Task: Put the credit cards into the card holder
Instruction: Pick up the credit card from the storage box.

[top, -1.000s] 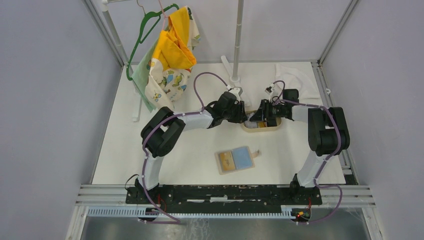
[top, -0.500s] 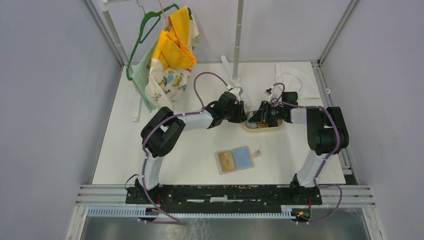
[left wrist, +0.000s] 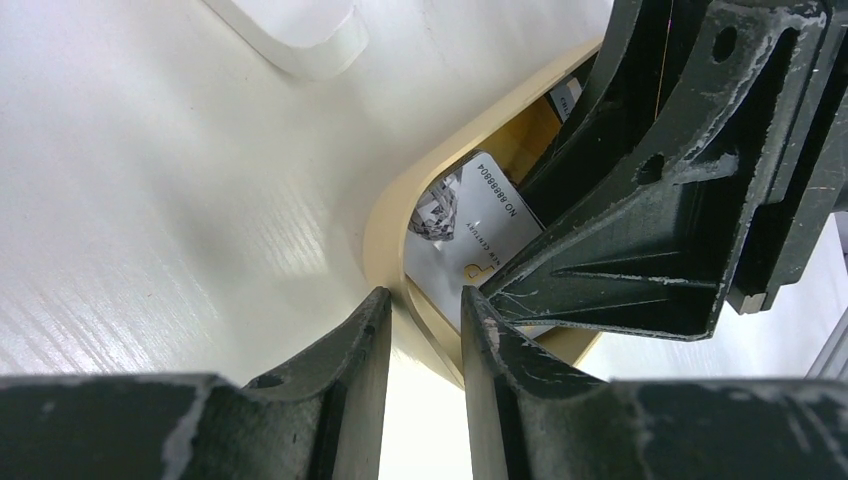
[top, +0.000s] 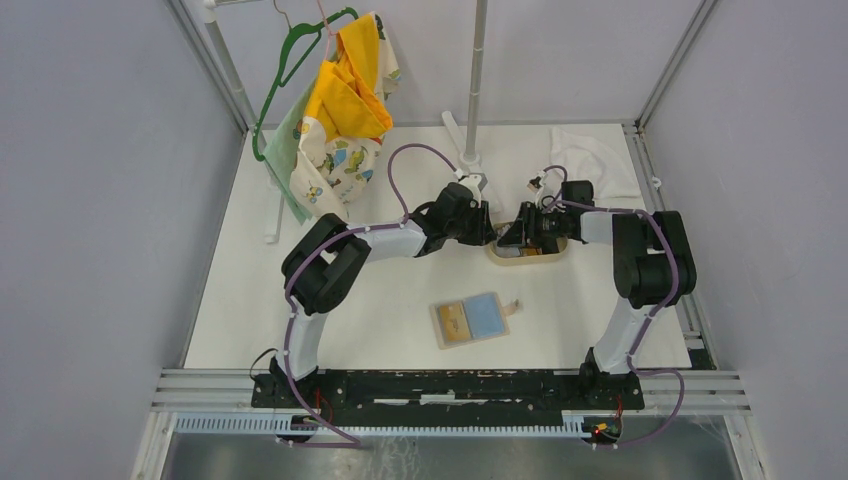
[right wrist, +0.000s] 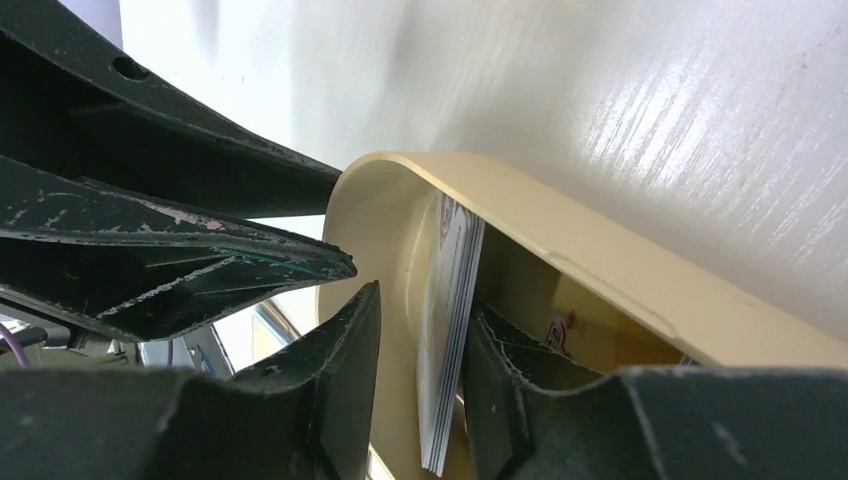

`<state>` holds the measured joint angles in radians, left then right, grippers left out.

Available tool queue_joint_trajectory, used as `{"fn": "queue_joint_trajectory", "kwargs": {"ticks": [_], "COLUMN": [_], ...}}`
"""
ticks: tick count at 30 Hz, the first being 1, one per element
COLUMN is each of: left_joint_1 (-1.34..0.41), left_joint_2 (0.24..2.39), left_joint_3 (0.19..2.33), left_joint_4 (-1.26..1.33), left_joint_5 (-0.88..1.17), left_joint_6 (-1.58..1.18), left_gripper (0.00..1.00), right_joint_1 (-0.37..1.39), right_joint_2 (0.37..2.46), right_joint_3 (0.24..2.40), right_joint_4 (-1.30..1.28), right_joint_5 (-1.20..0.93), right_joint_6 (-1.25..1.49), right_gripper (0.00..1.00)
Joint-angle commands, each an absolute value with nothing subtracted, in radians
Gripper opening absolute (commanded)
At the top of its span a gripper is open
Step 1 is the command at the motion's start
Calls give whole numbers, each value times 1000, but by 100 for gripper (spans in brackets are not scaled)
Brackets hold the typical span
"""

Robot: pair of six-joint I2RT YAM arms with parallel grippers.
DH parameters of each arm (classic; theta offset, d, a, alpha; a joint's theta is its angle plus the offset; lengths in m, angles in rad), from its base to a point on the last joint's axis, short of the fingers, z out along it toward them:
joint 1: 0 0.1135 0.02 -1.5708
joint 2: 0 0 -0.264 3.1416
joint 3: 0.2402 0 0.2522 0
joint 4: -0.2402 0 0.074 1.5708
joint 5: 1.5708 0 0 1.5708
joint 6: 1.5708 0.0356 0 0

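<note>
The card holder (top: 472,320) lies open and flat on the table (top: 390,300), between the middle and the near edge and well apart from both arms. One gold card (top: 455,322) sits in its left half; the right half shows light blue.

The other credit cards (right wrist: 450,330) are in an oval tan tray (top: 545,257) that sits beyond the middle of the table, a little toward the right edge. In the right wrist view a small stack of them stands on edge against the inside of the tray wall (right wrist: 600,270). In the left wrist view a white-grey card (left wrist: 470,240) with printed digits lies inside the tray at its rounded end.

Both grippers meet at the tray's left end. The left gripper (left wrist: 425,300) straddles the tray rim (left wrist: 385,220), one finger outside and one inside, with the jaws partly apart. I cannot tell whether they press on the rim. The right gripper (right wrist: 425,300) has both fingers inside the tray, with only the card stack between them. I cannot tell whether it is truly clamped on the stack.

Clothes on a green hanger (top: 340,110) hang over the far left corner. A white cloth (top: 590,150) lies at the far right corner.
</note>
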<state>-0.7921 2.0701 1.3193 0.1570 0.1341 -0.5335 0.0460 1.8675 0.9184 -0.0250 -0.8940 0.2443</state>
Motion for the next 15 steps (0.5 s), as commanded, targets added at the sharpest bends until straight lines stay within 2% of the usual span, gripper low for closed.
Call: {"fn": "queue_joint_trajectory", "kwargs": {"ticks": [1,15], "left_joint_1": [-793,-789], "left_joint_2": [2043,1972], "left_joint_3": [1323,1275], "left_joint_4": [227,225], "left_joint_5": [150,130], "left_joint_6": [-565,-553], "left_gripper": [38,41], "right_joint_1": [26,-40], "right_joint_2": [1847,1827], "right_joint_3": [959,960], "right_joint_4": [-47,-65], "right_joint_5": [-937,-1026], "right_joint_6": [217,214], "right_gripper": [39,38]}}
